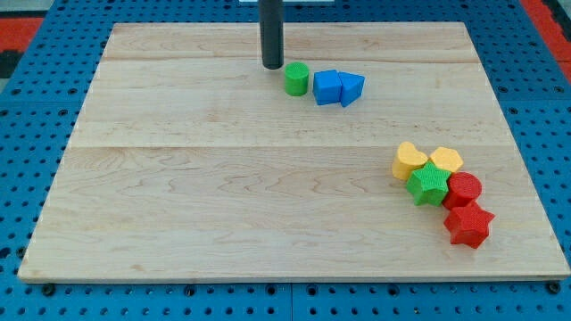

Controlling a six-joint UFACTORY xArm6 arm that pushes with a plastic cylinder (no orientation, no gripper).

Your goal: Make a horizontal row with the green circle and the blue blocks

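Note:
The green circle point(296, 78) stands near the board's top, a little right of centre. Just to its right sits a blue cube point(327, 86), with a small gap between them. A blue triangle point(351, 87) touches the cube's right side. The three lie in a rough line that drops slightly toward the view's right. My tip point(272, 65) is just up and left of the green circle, close to it but apart.
A cluster sits at the view's right: a yellow heart point(409, 160), a yellow hexagon point(445, 161), a green star point(428, 185), a red circle point(464, 189) and a red star point(467, 224). The wooden board point(178, 178) lies on a blue pegboard.

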